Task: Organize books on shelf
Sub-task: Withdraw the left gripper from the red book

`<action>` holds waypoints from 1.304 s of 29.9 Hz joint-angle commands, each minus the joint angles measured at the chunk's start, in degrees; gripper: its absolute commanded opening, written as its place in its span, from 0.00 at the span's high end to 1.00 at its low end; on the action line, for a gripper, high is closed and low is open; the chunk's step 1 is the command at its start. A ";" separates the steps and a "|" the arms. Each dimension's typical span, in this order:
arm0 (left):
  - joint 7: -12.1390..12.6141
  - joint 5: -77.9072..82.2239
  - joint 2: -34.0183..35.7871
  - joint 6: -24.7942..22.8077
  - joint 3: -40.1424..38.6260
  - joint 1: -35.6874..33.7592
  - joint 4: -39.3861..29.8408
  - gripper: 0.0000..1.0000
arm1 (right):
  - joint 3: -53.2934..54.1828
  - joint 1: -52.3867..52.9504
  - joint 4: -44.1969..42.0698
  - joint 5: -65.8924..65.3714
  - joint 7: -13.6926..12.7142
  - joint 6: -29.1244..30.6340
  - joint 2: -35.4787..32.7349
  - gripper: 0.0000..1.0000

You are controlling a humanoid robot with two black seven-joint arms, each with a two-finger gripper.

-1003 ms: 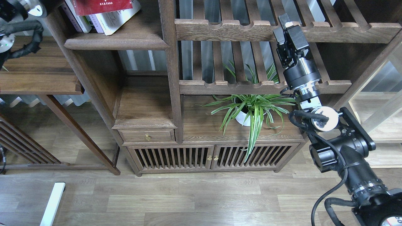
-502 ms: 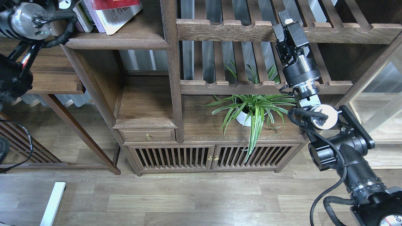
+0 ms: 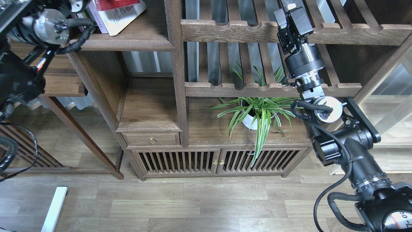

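The books stand at the top left, cut off by the view's top edge: a dark red one (image 3: pixel 117 3), a large white one with printed characters (image 3: pixel 125 16) leaning under it, and a pale lavender spine (image 3: pixel 94 14). They rest on the solid dark-brown plank shelf (image 3: pixel 128 42). My left arm's wrist (image 3: pixel 50 25) is just left of the books; its far end runs out past the top edge, so the gripper is hidden. My right gripper (image 3: pixel 289 8) is raised in front of the upper slatted shelf, seen from behind and the side, with its two fingers apart.
A potted spider plant (image 3: pixel 257 112) stands on the cabinet top under the slatted shelves (image 3: pixel 231 30). A small drawer (image 3: pixel 151 140) and slatted doors (image 3: pixel 219 161) lie below. A side table (image 3: pixel 61 87) is at the left, and a white bar (image 3: pixel 53 209) lies on the floor.
My left arm has swung in from the left towards the books. My right gripper has moved a little up and left along the slatted shelf.
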 commanded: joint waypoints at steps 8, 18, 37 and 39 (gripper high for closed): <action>-10.54 0.07 -6.08 -0.17 5.24 -2.72 9.95 0.81 | 0.58 -1.03 -0.04 0.00 0.00 0.00 -0.79 0.26; -18.27 -0.54 -7.66 -0.17 8.75 -1.23 13.19 0.79 | 0.84 -2.09 0.22 0.08 0.18 0.00 -0.79 0.26; -27.15 -2.66 -14.08 -2.18 9.11 -0.52 26.82 0.78 | 1.46 -2.26 0.66 0.08 0.09 0.00 -1.32 0.27; -27.15 -2.66 -14.17 -3.06 9.11 -0.52 27.70 0.78 | 1.46 -2.26 0.66 0.08 0.09 0.00 -1.32 0.27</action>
